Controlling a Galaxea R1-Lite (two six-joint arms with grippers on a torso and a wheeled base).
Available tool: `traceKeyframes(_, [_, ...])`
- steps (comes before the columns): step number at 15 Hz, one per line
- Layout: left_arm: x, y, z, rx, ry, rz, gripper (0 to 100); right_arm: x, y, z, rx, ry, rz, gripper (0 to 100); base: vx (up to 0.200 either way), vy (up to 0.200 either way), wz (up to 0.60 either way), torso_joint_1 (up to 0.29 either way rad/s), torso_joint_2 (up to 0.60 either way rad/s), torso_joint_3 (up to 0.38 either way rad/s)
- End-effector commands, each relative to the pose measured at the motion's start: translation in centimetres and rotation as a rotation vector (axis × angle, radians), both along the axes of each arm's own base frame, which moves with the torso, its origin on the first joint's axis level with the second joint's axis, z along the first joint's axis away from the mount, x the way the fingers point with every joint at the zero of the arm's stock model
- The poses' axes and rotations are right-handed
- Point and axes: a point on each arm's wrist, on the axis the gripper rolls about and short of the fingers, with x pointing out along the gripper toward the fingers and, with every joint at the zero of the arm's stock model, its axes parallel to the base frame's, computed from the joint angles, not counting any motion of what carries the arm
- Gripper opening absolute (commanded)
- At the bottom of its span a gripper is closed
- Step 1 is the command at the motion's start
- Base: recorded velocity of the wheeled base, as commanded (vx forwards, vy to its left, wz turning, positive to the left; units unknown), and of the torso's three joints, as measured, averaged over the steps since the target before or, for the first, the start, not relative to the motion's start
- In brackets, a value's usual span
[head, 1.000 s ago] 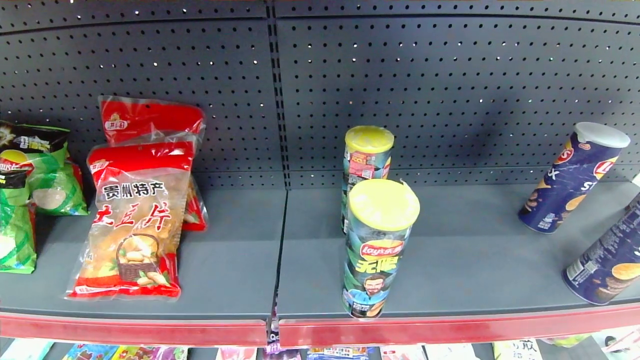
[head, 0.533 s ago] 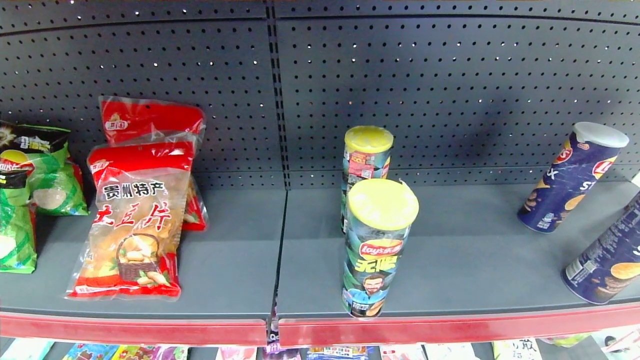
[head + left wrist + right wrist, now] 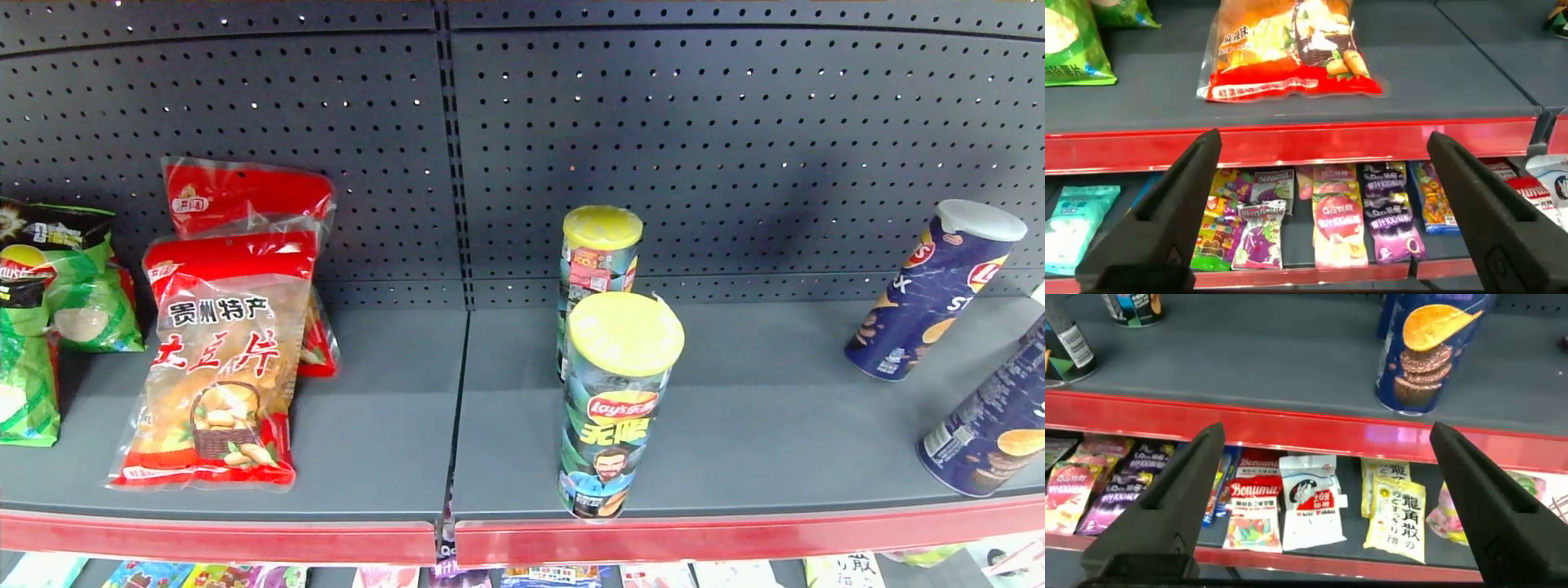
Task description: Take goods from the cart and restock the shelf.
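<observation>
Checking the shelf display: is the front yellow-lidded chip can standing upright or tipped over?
Upright. The front yellow-lidded can stands on its base on the shelf, lid facing up.

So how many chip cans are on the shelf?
4: front yellow-lidded can mid-shelf, rear yellow-lidded can behind it, far blue can and near blue can at right. More may hide off-frame.

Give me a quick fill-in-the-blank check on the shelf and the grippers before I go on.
1. The front can has a ____ lid.
2. The front red bag lies to that can's ____.
3. The left gripper and the right gripper hold nothing, jaws wide ____.

Missing words: yellow; left; open.
</observation>
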Motion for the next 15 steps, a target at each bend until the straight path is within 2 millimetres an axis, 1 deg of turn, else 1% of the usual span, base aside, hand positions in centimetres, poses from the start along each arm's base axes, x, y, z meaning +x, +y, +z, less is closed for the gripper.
traceKeyframes(1, [0.04, 0.0, -0.02, 0.0, 0.005, 0.001, 100, 0.01, 0.0, -0.04, -0.001, 0.002, -0.001, 100, -0.2, 0.0, 0.0, -0.002, 0.01, -0.002])
traceKeyframes(6, [0.04, 0.0, -0.02, 0.0, 0.005, 0.001, 100, 0.01, 0.0, -0.04, -0.002, 0.002, -0.001, 100, -0.2, 0.0, 0.0, 0.006, 0.0, 0.003])
traceKeyframes(9, [0.04, 0.0, -0.02, 0.001, 0.005, 0.001, 100, 0.01, 0.0, -0.04, -0.002, 0.002, -0.001, 100, 0.0, 0.0, 0.0, 0.0, 0.0, 0.0])
traceKeyframes(15, [0.04, 0.0, -0.02, 0.001, 0.005, 0.001, 100, 0.01, 0.0, -0.04, -0.002, 0.002, 0.0, 100, 0.0, -0.2, 0.0, 0.006, 0.0, -0.001])
